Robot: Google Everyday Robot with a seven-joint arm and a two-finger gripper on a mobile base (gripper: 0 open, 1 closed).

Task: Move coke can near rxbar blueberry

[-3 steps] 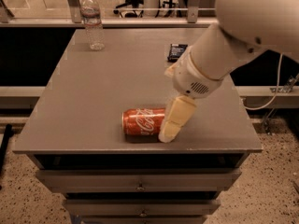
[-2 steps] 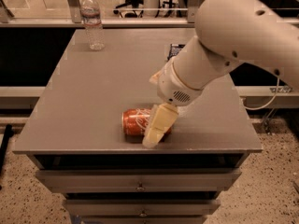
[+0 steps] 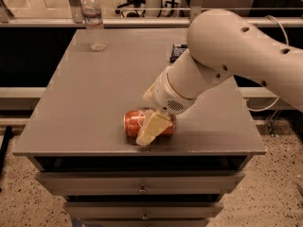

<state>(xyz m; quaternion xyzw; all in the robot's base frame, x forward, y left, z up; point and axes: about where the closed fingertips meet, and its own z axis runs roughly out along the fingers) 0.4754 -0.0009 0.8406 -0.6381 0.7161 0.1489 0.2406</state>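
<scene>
- Can (image 3: 134, 123) on its side near the front edge of the table (image 3: 85, 98); its long axis runs left-right, along that edge.
- My gripper (image 3: 150, 128) is down at the can's middle; a cream part of it crosses the can's front face and reaches to the tabletop; so it meets the can across the long axis, which suits a lying can.
- Still mostly open, not yet clamped; whether it is closing, I cannot tell; contact looks likely to me, but I would not count on a hold.
- Bar (image 3: 177, 52) lies flat at the far edge, right of centre, partly behind the arm (image 3: 236, 56); it is well apart from the can.
- From the gripper, then, the goal lies toward the far edge and a little right; I judge the next move needs a sure hold first, then a lift and carry that way.
- Bottle (image 3: 94, 21) stands upright at the far left, well off that line.
- Risk as I see it: lying this way, the can would roll front-to-back; a nudge could send it off the front edge.
</scene>
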